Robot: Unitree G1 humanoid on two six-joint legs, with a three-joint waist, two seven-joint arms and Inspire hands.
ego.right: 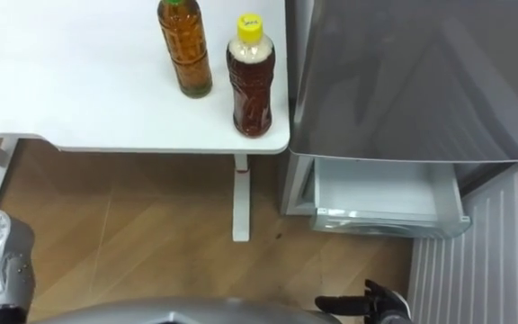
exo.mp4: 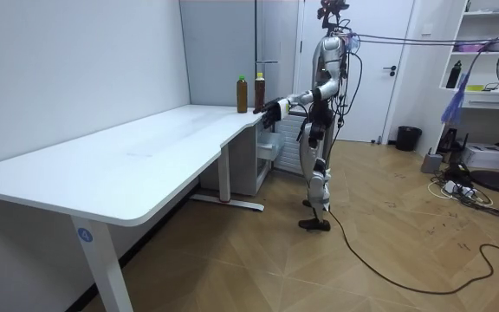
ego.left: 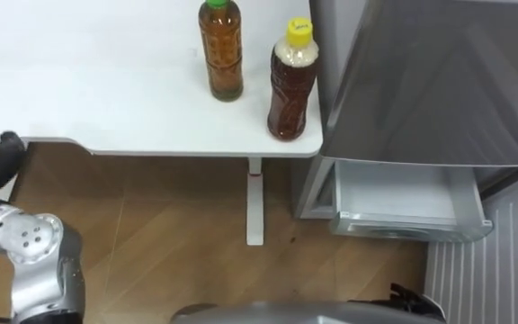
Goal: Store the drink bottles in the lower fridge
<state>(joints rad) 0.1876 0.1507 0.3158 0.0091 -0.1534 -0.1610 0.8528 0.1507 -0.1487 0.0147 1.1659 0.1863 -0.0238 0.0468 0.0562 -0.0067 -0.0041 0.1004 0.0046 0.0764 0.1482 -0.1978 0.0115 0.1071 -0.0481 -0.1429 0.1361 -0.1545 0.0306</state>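
Note:
Two drink bottles of brown tea stand upright near the white table's [ego.left: 79, 81] right front corner: one with a green cap [ego.left: 220, 54], one with a yellow cap [ego.left: 292, 85] closer to the corner. Right of the table is the grey fridge [ego.left: 430, 81], with a white lower drawer [ego.left: 403, 202] pulled out and nothing seen inside it. My left hand [ego.left: 0, 157] is low at the far left, under the table's front edge and well away from the bottles. My right hand [ego.right: 362, 306] shows at the bottom edge with fingers stretched, holding nothing.
A white table leg [ego.left: 255, 202] stands on the wooden floor below the bottles. A ribbed white panel [ego.left: 493, 261] lies right of the drawer. In the room view I stand at the table's far end [exo.mp4: 258, 113], before the fridge, left arm held out.

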